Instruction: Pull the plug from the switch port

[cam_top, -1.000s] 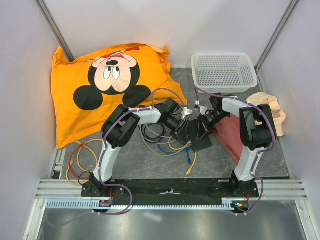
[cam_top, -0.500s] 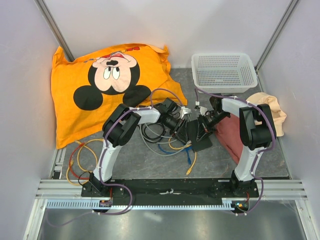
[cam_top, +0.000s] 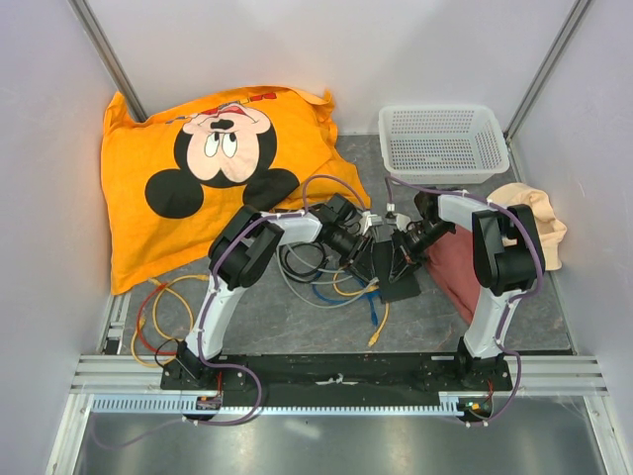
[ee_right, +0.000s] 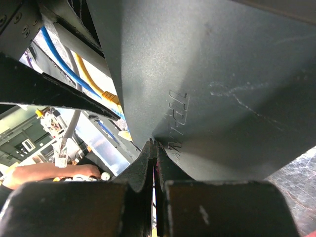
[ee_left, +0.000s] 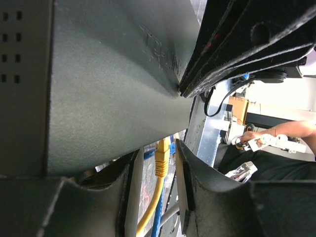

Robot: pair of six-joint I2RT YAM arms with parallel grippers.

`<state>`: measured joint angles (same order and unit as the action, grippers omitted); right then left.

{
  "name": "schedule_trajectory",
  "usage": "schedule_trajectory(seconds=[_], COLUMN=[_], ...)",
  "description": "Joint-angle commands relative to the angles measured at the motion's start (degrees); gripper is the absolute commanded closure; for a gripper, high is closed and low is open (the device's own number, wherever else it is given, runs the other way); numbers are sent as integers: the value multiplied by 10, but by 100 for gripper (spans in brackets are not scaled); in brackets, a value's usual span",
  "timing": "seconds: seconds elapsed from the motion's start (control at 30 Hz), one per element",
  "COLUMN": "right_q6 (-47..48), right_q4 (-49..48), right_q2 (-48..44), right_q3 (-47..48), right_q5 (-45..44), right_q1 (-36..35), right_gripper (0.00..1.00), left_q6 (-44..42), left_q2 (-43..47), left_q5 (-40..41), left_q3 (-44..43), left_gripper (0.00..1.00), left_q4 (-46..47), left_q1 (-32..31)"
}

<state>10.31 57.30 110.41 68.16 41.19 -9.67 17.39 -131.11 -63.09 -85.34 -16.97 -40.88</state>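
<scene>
In the top view the switch (cam_top: 394, 269) sits just right of the frame's centre, tipped up off the grey table (cam_top: 297, 317) between my two grippers, above a tangle of cables (cam_top: 326, 282). My left gripper (cam_top: 362, 240) is at its left edge and my right gripper (cam_top: 402, 249) at its upper right. From my left wrist, the switch's matte face fills the upper left of the frame. Below its lower edge the yellow plug (ee_left: 160, 160) stands between my left fingers (ee_left: 132, 192), which are parted with a gap on each side of it. I cannot see the port itself, so I cannot tell whether the plug is seated. From my right wrist, the switch spreads across the upper right of the frame, raised lettering near the centre, and my right fingers (ee_right: 143, 168) meet at the bottom centre, pinched closed against its edge. A blue cable (ee_right: 64, 54) runs through the upper left of that frame.
</scene>
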Motion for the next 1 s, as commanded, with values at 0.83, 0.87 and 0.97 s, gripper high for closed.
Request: schedule_trajectory(seconds=[0.83, 0.87, 0.97], right_q6=[-2, -2, -1], right_q4=[-93, -93, -92], right_q2=[43, 44, 46], right_q3=[-15, -15, -15], right_q5=[-122, -123, -125], right_q1=[4, 5, 4], right_gripper=[100, 100, 99], left_q6=[-31, -32, -42], left_q2=[-8, -11, -20], left_q5=[35, 26, 12], left_q3=[-10, -11, -19], left_gripper=[69, 73, 83], left_q4=[-38, -38, -41], left_q1=[-52, -52, -50])
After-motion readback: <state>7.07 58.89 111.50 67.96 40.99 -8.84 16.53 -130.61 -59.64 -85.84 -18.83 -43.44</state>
